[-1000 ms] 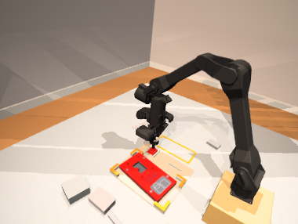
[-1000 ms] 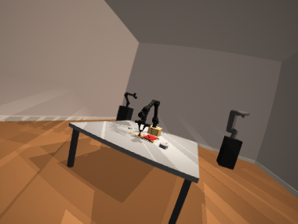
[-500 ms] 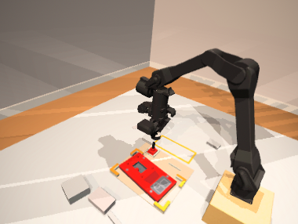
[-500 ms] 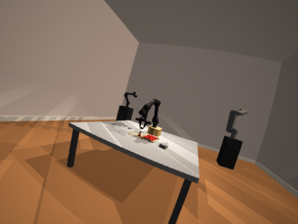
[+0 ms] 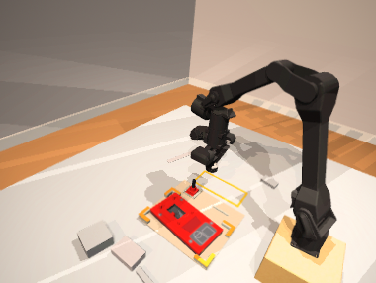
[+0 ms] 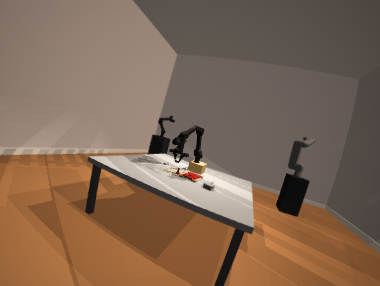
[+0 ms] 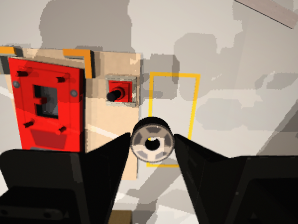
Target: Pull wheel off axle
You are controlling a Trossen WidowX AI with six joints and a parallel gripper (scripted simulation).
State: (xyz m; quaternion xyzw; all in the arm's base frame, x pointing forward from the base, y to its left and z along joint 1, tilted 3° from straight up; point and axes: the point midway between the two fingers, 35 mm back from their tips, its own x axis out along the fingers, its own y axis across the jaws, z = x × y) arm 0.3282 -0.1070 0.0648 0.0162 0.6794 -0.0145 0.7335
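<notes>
The big white table (image 5: 59, 198) holds everything. The tall black robot arm (image 5: 317, 163) stands on a tan wooden block (image 5: 277, 262) at one corner, so it can reach out over the work spot.

Next comes the flat red plastic board (image 5: 185, 223), lying on a tan mat with orange corner marks. Just beside it sits a small red base with the short black upright axle (image 7: 116, 94) poking up — nothing is on it now.

Near that is the thin yellow rectangle outline (image 7: 195, 100) drawn on the table. That is the marked spot where the wheel must go.

The black gripper (image 7: 152, 150) hangs above the table, pointing down. Its two fingers are squeezed tight on the small round grey wheel with a black tyre (image 7: 152, 142) — held by its sides so it won't drop. In the wrist view the wheel sits over the yellow line's lower left corner, not fully inside. I think it must move a bit more over the spot, then go down.
</notes>
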